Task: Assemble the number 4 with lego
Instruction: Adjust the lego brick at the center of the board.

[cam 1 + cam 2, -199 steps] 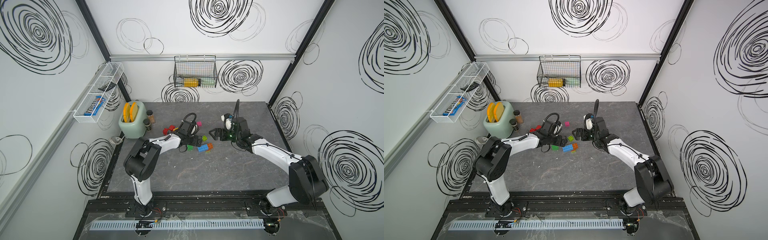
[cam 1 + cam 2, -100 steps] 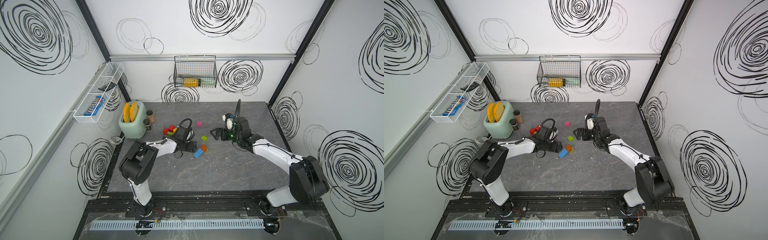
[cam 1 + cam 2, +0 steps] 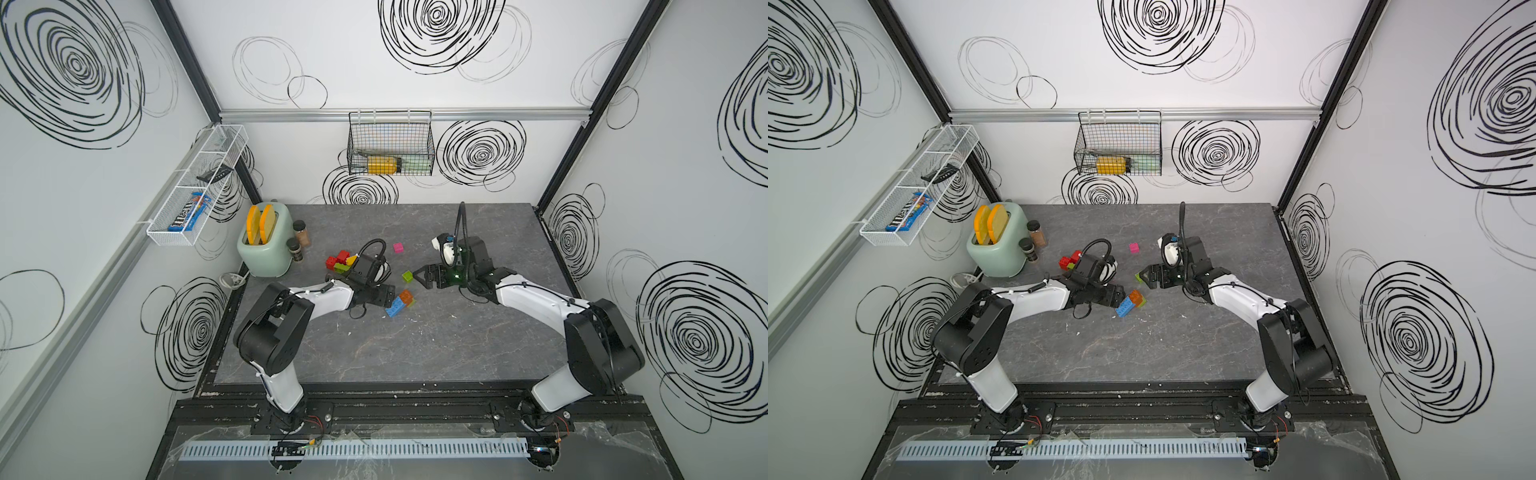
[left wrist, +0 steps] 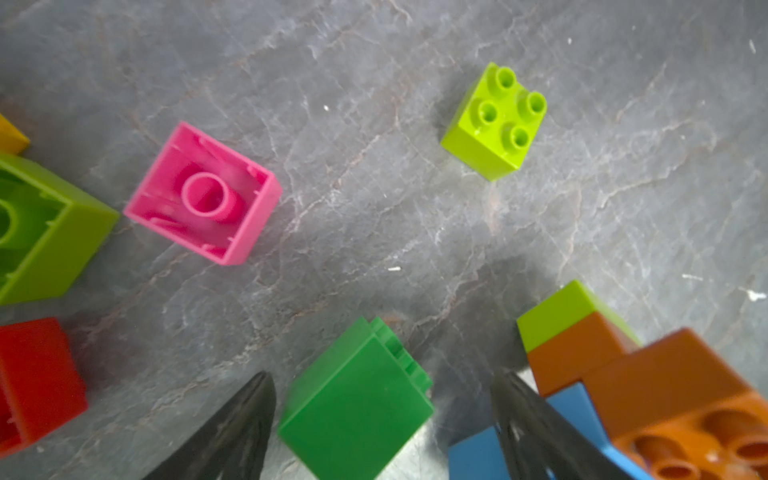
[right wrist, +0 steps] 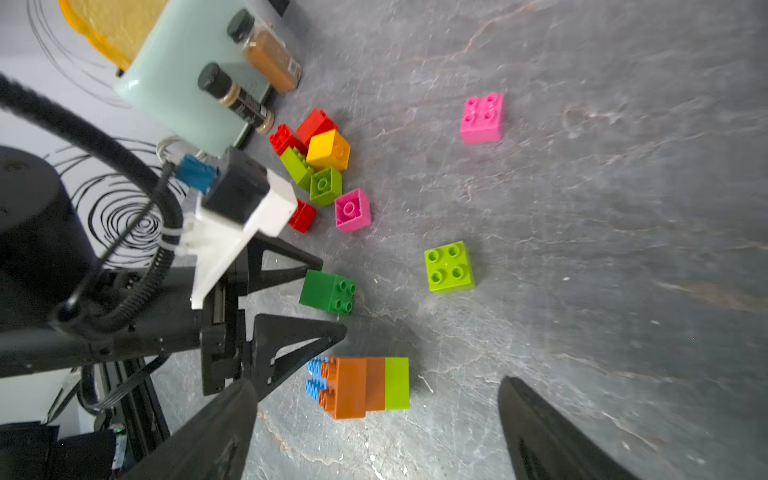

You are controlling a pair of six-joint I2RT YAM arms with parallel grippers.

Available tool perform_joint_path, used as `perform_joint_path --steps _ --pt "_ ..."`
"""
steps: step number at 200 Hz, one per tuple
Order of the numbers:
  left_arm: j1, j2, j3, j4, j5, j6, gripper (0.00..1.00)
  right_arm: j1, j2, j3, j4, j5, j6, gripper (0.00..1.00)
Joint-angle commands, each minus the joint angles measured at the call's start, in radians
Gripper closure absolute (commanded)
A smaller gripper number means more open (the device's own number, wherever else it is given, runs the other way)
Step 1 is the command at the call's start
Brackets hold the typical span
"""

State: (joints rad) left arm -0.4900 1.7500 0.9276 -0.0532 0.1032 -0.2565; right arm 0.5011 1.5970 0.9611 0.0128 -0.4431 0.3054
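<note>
Lego bricks [image 3: 407, 276] dot a grey marbled tabletop [image 3: 415, 353] between swirl-painted walls [image 3: 353, 50].

Robotics laboratory test cell: white walls [image 3: 104, 291] printed with black spirals enclose a grey marbled worktop [image 3: 415, 353]; left arm [image 3: 324, 297] and right arm [image 3: 536, 297] bolt to the near rail [image 3: 415, 409]; a wire basket [image 3: 390, 143] hangs on the far wall.

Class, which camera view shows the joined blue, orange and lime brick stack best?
The right wrist view: the stack lies whole and sharp there. The left wrist view crops it, partly behind a finger; both top views show it tiny.
</note>
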Motion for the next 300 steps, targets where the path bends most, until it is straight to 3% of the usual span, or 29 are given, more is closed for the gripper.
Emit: perform_joint_path --steps 1,37,100,168,300 --pt "0.012 -0.040 0.008 0.043 -0.019 -0.022 0.11 0.028 0.069 0.041 -0.057 -0.089 -0.045 0.14" --pt "0.028 -0.041 0.006 0.024 -0.039 -0.010 0.11 0.046 0.177 0.087 -0.069 -0.197 -0.035 0.24" --pt "0.030 -0.045 0.011 0.019 -0.050 -0.016 0.09 0.034 0.236 0.109 -0.075 -0.242 -0.017 0.50" --pt "0.030 -0.044 0.022 0.005 -0.052 -0.009 0.08 -0.045 0.241 0.034 0.004 -0.357 0.030 0.64" --pt "0.048 -0.071 0.034 0.009 -0.011 -0.007 0.06 -0.110 0.219 -0.021 0.044 -0.341 0.071 0.67"
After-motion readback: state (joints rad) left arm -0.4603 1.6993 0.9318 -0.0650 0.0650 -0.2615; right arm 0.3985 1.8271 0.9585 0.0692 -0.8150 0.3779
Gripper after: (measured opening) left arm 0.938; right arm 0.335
